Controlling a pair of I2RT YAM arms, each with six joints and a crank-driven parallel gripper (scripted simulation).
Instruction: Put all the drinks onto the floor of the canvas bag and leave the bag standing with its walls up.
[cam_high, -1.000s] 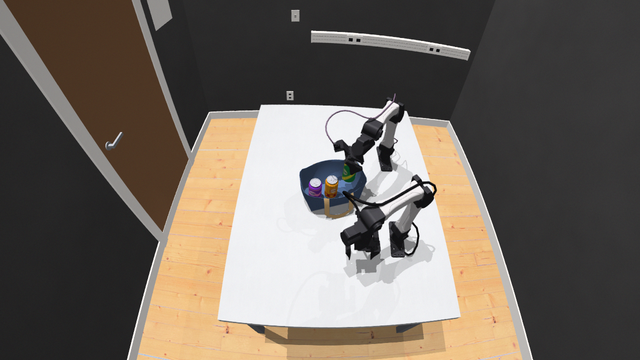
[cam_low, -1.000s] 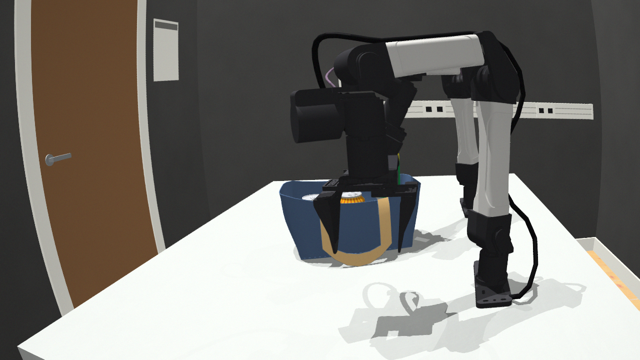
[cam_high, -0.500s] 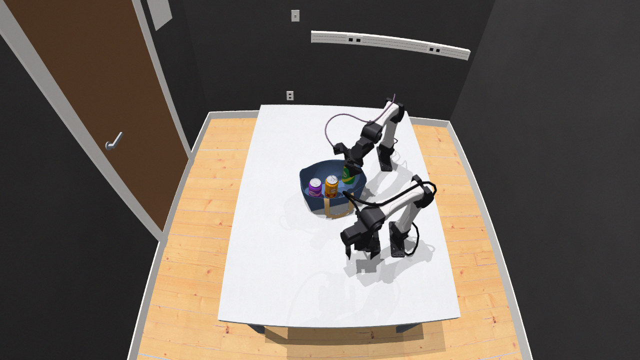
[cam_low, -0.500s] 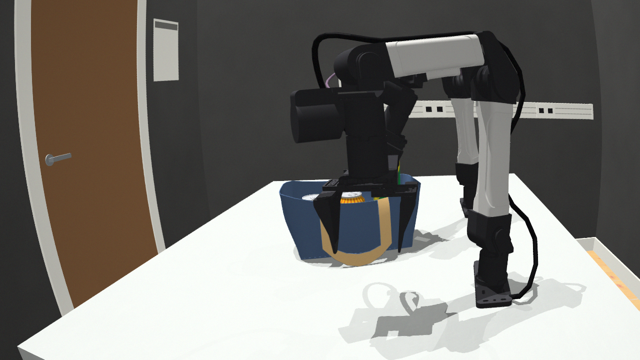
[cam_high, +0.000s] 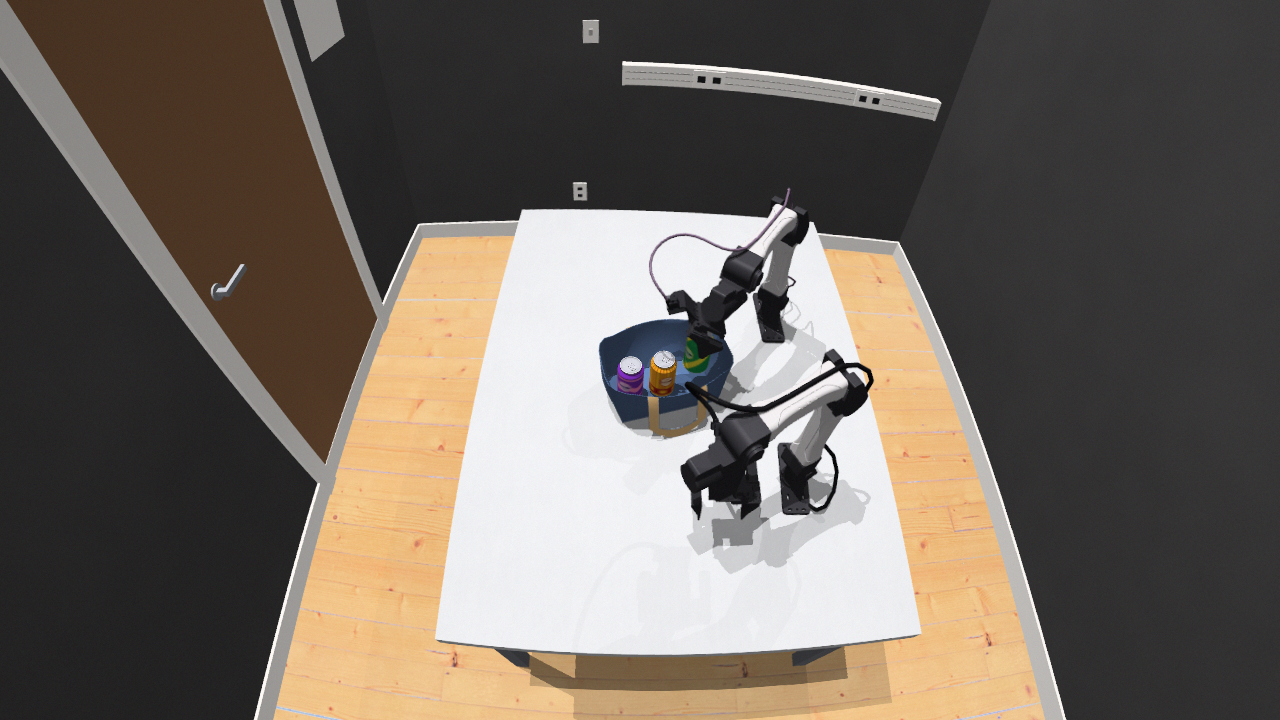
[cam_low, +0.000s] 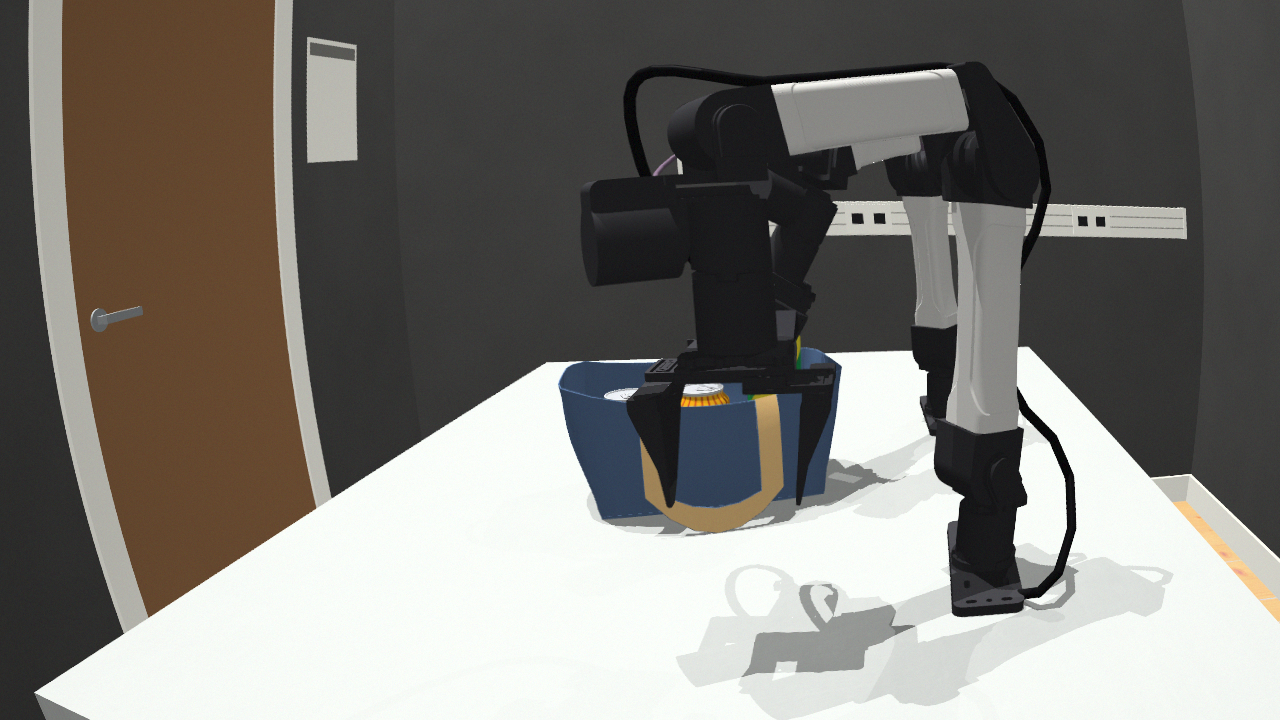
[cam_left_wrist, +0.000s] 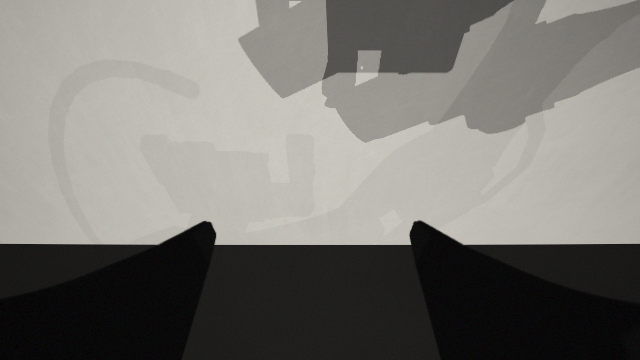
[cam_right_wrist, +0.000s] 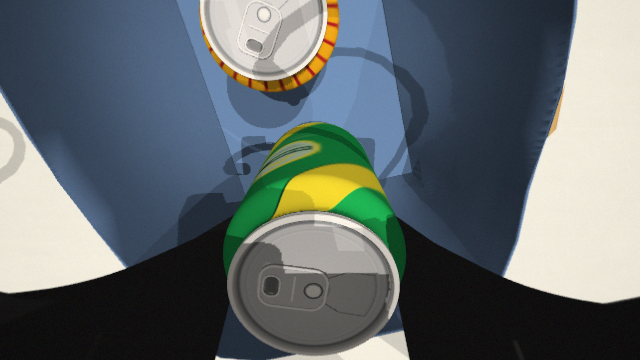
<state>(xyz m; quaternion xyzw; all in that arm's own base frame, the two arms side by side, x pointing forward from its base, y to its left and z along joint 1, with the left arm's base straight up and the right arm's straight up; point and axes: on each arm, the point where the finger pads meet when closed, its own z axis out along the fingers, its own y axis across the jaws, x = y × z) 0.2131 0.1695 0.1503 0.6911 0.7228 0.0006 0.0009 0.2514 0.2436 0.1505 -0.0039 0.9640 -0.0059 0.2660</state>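
Note:
The blue canvas bag (cam_high: 633, 411) (cam_low: 590, 447) (cam_right_wrist: 100, 150) stands with its walls up. Inside, a purple can (cam_high: 630, 381) and an orange can (cam_high: 662, 371) (cam_low: 705, 399) (cam_right_wrist: 265, 40) stand upright side by side. My right gripper (cam_right_wrist: 316, 220) is shut on a green and yellow can (cam_high: 694, 358) (cam_right_wrist: 330, 185), reaching down inside the bag's end nearest the arm bases. Whether this can's base touches the bag floor is hidden. My left gripper (cam_high: 722, 512) (cam_low: 734, 501) (cam_left_wrist: 312, 226) is open and empty, pointing down over the table, away from the bag.
A tan handle (cam_high: 655, 417) (cam_low: 769, 447) hangs down the bag's outer side facing the left arm. The left arm's black cable (cam_high: 760, 408) loops close to the bag's near corner. The white table (cam_high: 537, 537) has its front edge beyond my left gripper.

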